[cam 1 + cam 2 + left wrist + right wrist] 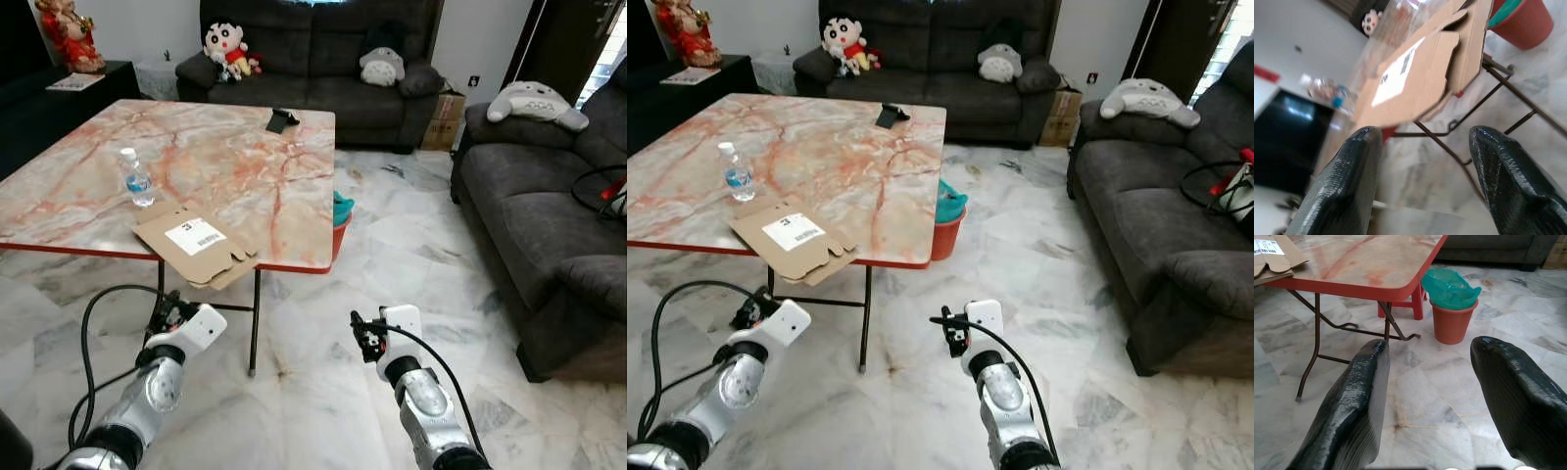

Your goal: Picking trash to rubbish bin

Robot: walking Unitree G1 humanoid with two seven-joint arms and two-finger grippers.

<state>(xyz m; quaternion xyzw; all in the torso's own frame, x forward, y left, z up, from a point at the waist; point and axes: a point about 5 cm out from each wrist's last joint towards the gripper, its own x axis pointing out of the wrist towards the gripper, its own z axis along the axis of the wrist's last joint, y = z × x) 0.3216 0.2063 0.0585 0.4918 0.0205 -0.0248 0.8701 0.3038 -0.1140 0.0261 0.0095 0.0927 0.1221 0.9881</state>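
The square marble-look bench (235,157) is cream veined with orange-red, edged in red. On it lies a flattened brown cardboard box (194,245) bearing a white label. The round terracotta-orange rubbish bin (1451,322) has a teal liner.

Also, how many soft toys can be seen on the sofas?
3. A cartoon-boy doll and a grey round plush sit on the far sofa; a white-and-grey plush lies on the right sofa. More may be hidden outside the frame.

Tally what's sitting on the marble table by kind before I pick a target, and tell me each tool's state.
Flattened cardboard box: 1
Plastic water bottle: 1
Small black object, too small to identify: 1
Total: 3
Left tool: open, holding nothing, below the table's near edge.
Right tool: open, holding nothing, over the floor.
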